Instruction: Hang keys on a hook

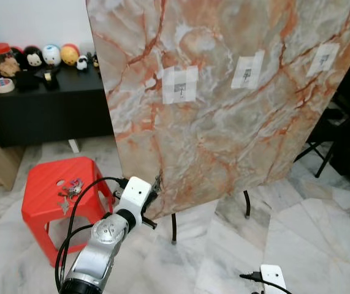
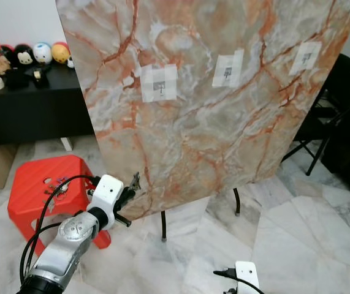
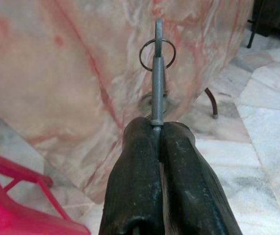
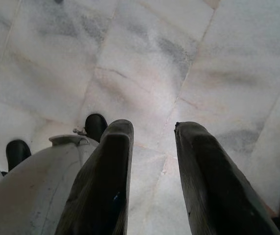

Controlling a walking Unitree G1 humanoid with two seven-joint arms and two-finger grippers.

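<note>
My left gripper [image 3: 158, 128] is shut on a grey key [image 3: 158, 73] that points away from the fingers, with a thin wire ring through its far end. The head views show this key [image 1: 157, 182] held close to the lower left edge of a tilted orange marble board [image 1: 236, 135]. Three small hooks sit on white tape patches high on the board: one at the left [image 1: 180, 87], one in the middle [image 1: 246, 75], one at the right [image 1: 323, 60]. They are well above the gripper. My right gripper [image 4: 152, 128] hangs open over the floor, holding nothing.
A red plastic stool [image 1: 49, 177] stands left of the board with another bunch of keys [image 1: 70, 190] on its seat. The board rests on thin black legs [image 1: 174, 228]. A black cabinet [image 1: 40, 110] with toys lines the back wall, and a black folding chair [image 1: 340, 122] stands at the right.
</note>
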